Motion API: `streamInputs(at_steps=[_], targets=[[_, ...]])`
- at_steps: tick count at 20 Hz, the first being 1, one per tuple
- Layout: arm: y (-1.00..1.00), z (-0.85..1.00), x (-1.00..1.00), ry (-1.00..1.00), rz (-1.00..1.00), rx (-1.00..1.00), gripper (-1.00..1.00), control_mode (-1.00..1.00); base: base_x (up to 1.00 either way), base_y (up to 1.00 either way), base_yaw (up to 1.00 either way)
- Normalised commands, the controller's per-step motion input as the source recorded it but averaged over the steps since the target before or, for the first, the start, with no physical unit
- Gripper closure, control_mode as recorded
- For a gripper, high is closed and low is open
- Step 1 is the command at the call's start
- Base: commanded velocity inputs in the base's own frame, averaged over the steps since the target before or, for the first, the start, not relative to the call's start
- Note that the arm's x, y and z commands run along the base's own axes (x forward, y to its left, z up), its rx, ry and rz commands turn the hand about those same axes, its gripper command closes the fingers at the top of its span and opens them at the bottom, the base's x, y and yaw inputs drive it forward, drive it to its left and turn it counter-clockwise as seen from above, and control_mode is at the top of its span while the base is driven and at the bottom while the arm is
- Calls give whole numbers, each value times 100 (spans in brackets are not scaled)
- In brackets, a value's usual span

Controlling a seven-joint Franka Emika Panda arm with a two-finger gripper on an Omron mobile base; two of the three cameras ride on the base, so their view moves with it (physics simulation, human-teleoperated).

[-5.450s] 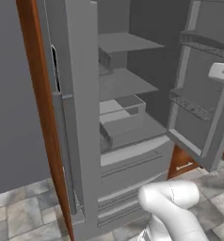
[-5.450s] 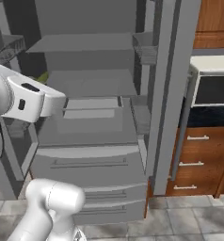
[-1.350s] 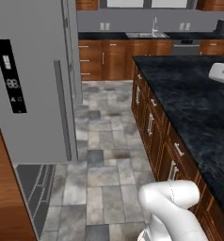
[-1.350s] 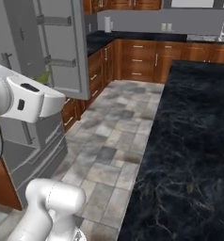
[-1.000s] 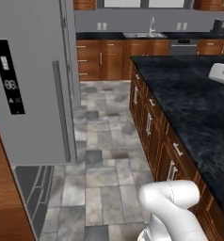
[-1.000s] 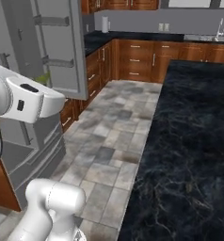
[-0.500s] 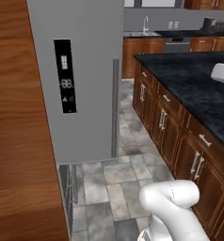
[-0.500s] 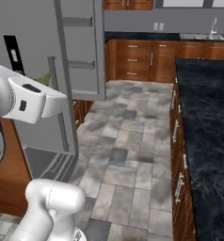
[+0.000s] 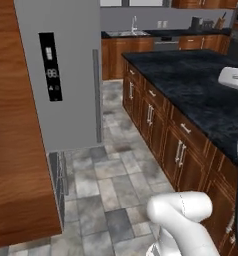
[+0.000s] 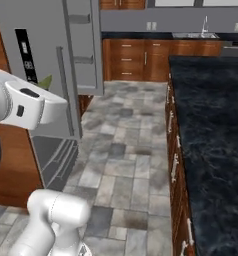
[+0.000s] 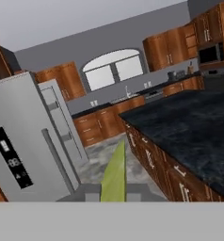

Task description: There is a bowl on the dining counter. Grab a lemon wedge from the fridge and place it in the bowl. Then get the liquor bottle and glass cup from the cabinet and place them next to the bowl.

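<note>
Your pincer [image 11: 115, 196] is clamped on the wedge [image 11: 115, 176], which juts up between its tips. Keep it clamped and level while you drive past the fridge [image 9: 66, 75] to the surface [image 10: 211, 125], then find the bowl before lowering.

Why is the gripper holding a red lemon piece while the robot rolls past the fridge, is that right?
Almost. The lemon wedge in the gripper is yellowish-green, not red; the hand view shows it. The rest holds: the gripper is shut on it, beside the grey fridge.
</note>
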Motion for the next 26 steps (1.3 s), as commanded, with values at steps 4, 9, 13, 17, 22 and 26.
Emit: streamInputs(at_steps=[4, 9, 13, 17, 22, 26], targets=[[0, 0, 0, 0, 0, 0, 100, 100, -72, -85, -9], [0, 0, 0, 0, 0, 0, 100, 100, -20, -99, -1], [0, 0, 0, 0, 0, 0, 100, 100, -51, -100, 0], [0, 0, 0, 0, 0, 0, 100, 100, -100, -89, 0], [0, 0, 0, 0, 0, 0, 100, 100, -97, -1, -1], [0, 0, 0, 0, 0, 0, 100, 100, -40, 100, -2]])
